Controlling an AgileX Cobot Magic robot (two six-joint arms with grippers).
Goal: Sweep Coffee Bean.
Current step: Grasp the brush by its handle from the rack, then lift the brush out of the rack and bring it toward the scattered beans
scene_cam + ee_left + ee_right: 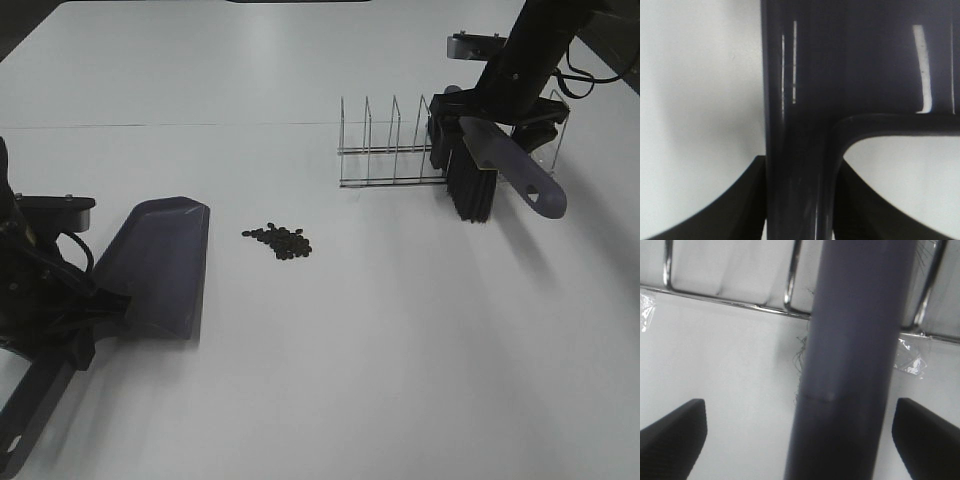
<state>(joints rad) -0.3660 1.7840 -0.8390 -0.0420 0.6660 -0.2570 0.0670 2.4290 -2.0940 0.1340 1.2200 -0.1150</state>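
Note:
The coffee bean cluster lies on the white table, left of centre. Left of the beans sits a dark dustpan, mouth flat on the table. My left gripper is shut on its handle, with the fingers pressed against both sides. At the right end of the wire rack stands a brush with black bristles and a grey handle. My right gripper is open, its fingertips standing wide on either side of the brush handle without touching it.
The chrome rack wires run just behind the brush, taped to the table. A seam in the tabletop crosses behind the rack. The table's dark far-left corner shows at the back.

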